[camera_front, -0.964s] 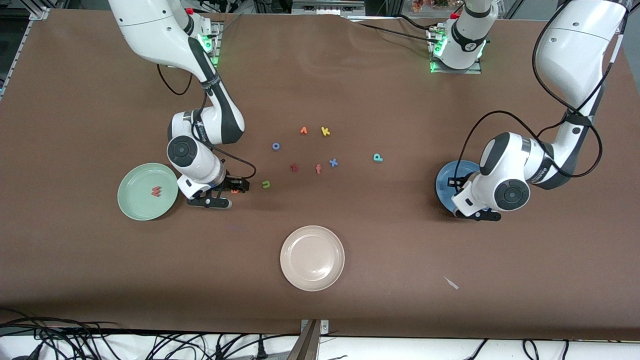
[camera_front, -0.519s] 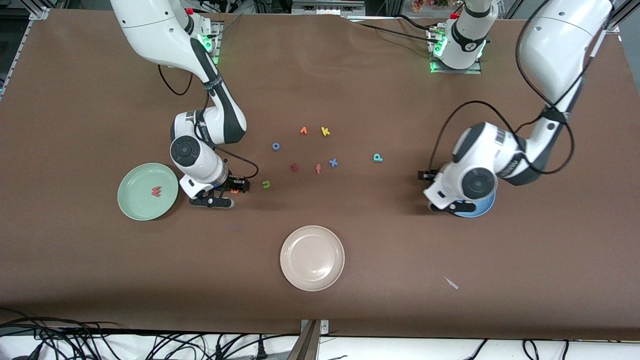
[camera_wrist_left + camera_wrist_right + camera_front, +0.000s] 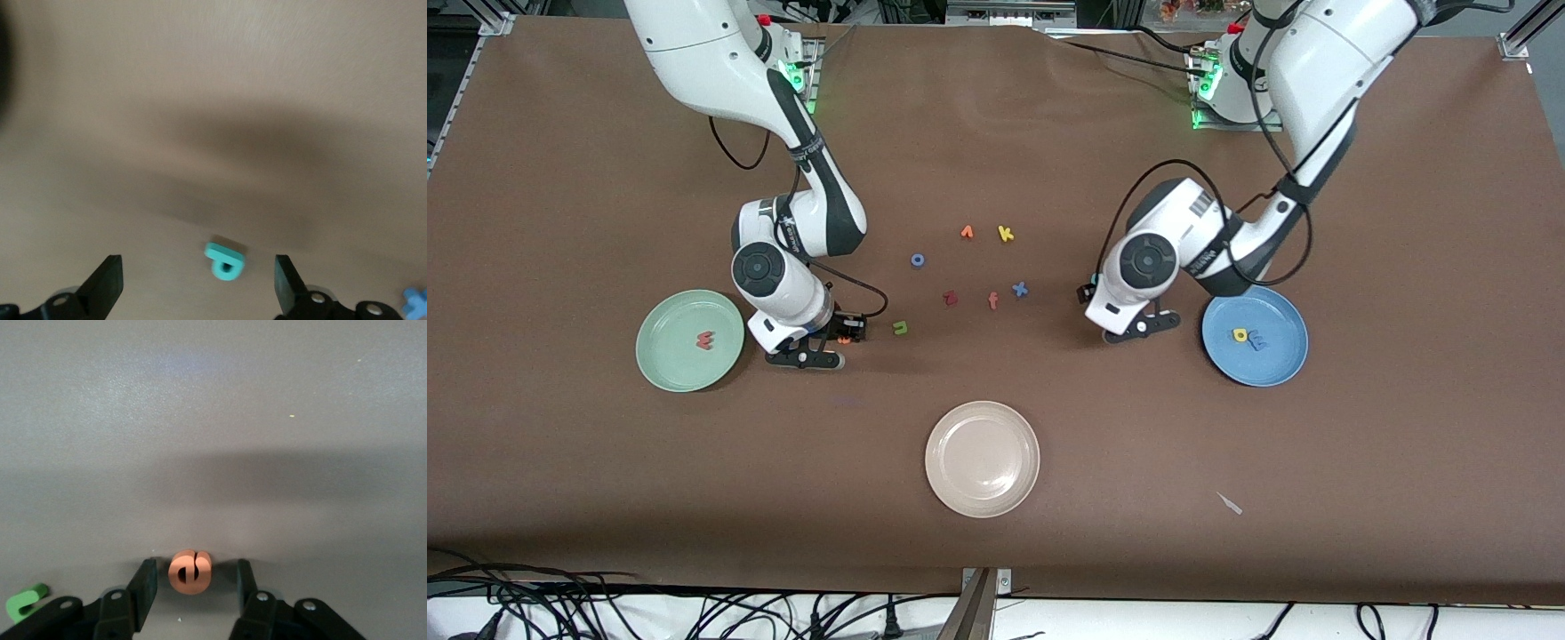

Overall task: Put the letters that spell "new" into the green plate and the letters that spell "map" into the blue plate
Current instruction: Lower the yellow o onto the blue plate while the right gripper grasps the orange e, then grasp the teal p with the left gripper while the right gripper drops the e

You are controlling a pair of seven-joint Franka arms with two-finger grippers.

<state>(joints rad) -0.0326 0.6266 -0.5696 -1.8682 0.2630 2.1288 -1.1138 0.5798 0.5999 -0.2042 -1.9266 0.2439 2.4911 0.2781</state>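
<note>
The green plate [image 3: 667, 360] lies at the right arm's end with the pinkish-red w [image 3: 705, 339] in it. Beside it my right gripper [image 3: 843, 340] is low at the table, open. Its fingers [image 3: 145, 587] flank the orange e [image 3: 190, 572] with a small gap on each side. The olive n [image 3: 900, 328] lies just past it. The blue plate [image 3: 1276, 364] holds the yellow a [image 3: 1240, 334] and light-blue m [image 3: 1256, 340]. My left gripper [image 3: 1092, 286] is over the teal p [image 3: 225, 260], wide open, and the p lies between its fingers [image 3: 107, 283].
A cream plate [image 3: 983, 493] sits nearer the front camera, mid-table. Loose letters lie in the middle: a blue o [image 3: 917, 260], a yellow k [image 3: 1006, 234], a dark-red z [image 3: 950, 298], an orange f [image 3: 993, 300], a blue x [image 3: 1019, 289]. A white scrap [image 3: 1230, 503] lies near the front edge.
My left gripper opened over the blue plate, left the m there, and swung across to above the teal p. My right gripper's fingers have narrowed around the orange e.
</note>
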